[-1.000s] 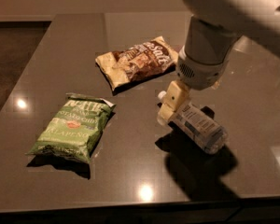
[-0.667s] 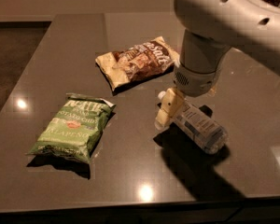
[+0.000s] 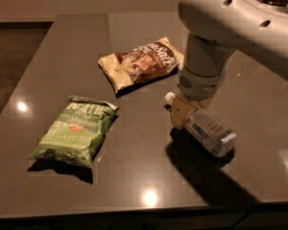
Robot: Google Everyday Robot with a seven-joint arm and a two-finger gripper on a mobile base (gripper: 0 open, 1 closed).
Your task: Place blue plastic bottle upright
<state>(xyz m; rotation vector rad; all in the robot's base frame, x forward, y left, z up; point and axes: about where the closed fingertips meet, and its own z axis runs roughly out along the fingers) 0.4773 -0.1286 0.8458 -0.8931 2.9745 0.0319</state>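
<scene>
A: Gripping anything, that gripper?
B: The jaws are about half open, closing. It's down at the cap end of the blue plastic bottle, which lies on its side right of centre on the table.
A: Any writing?
B: Green bag, left: "Jalape…". Brown bag, above: "Salt".

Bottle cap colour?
White, camera view. The cap shows beside the gripper, which is at the lying blue plastic bottle.

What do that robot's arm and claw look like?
The arm is a smooth, off-white, rounded shell with small dark holes. The gripper, down by the blue plastic bottle on the table, is tan and blocky. No cables show.
</scene>
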